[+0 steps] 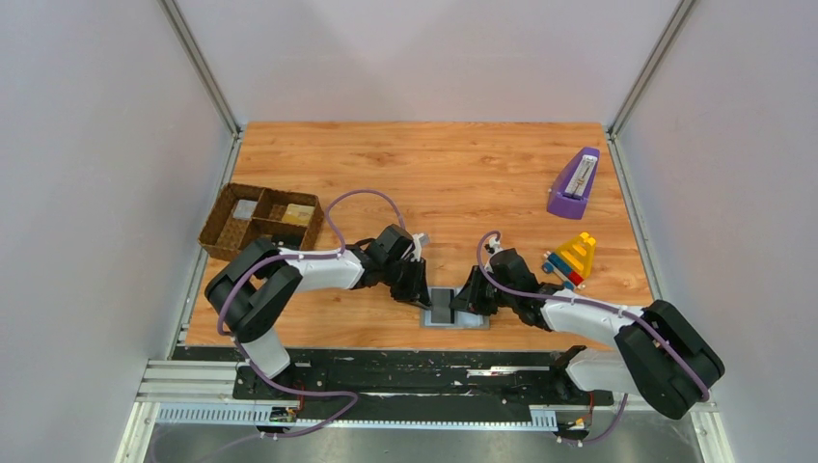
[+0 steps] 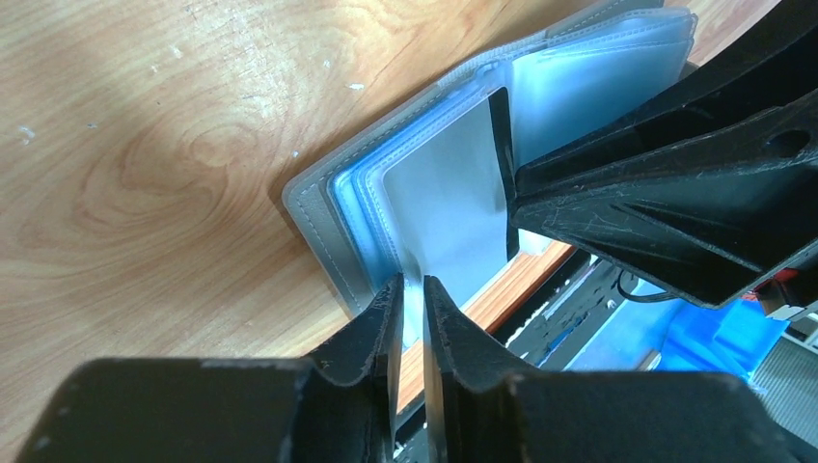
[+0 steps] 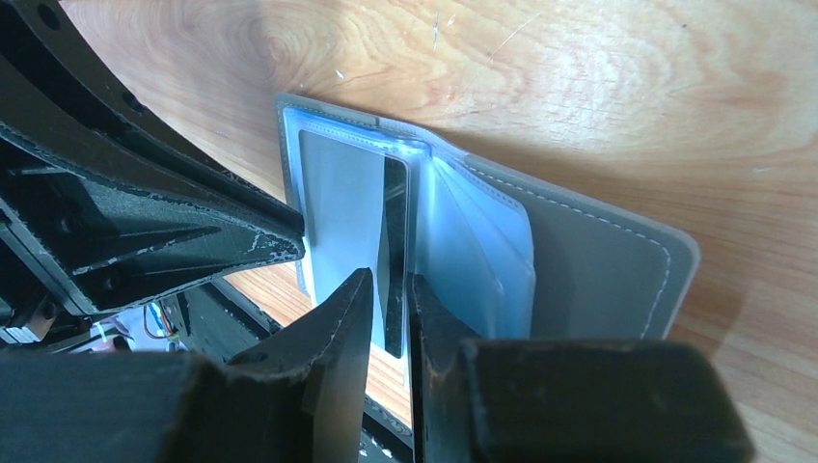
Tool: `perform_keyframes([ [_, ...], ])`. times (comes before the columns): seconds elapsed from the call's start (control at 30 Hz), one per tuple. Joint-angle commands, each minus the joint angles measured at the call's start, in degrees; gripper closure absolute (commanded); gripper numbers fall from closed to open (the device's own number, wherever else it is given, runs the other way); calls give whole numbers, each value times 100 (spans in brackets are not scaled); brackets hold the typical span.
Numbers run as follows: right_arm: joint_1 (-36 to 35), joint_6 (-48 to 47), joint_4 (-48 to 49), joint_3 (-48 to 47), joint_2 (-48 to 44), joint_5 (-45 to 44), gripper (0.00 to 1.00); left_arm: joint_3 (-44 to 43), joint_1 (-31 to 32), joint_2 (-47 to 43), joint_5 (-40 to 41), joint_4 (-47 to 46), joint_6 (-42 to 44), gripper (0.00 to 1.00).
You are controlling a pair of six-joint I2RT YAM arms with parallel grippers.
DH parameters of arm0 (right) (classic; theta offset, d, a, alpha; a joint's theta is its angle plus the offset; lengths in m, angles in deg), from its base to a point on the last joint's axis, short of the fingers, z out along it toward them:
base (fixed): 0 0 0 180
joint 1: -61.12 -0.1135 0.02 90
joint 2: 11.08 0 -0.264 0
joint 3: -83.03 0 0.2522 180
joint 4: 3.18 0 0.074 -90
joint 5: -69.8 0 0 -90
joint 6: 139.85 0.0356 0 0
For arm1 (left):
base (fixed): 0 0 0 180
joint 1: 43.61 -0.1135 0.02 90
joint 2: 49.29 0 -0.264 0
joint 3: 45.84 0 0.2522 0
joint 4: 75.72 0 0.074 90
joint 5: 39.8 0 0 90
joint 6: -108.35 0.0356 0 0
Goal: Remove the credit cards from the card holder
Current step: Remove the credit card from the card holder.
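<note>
we're on the card holder (image 3: 598, 270), lying open on the table (image 3: 627, 87). our right hand (image 3: 391, 313) is slightly open around the thin dark edge (image 3: 394, 222) of a raised clear sleeve (image 3: 338, 203), and the left hand (image 3: 289, 241) is touching its far side.

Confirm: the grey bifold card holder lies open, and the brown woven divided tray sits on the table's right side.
Not quite: the top external view shows the brown woven divided tray on the wooden table's left side. The grey bifold card holder does lie open.
</note>
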State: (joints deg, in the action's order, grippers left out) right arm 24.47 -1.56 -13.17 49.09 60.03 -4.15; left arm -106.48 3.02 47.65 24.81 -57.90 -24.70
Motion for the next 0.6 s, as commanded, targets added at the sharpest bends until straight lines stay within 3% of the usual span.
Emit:
perform_keyframes([
  [0.0,27,-33,302,-5,80,88,79,16,12,97,66,-67,138,81],
  [0.43,133,38,688,124,197,360,79,139,13,264,-37,-196,100,95],
  [0.57,194,100,488,110,131,302,75,139,13,315,-32,-151,109,96],
])
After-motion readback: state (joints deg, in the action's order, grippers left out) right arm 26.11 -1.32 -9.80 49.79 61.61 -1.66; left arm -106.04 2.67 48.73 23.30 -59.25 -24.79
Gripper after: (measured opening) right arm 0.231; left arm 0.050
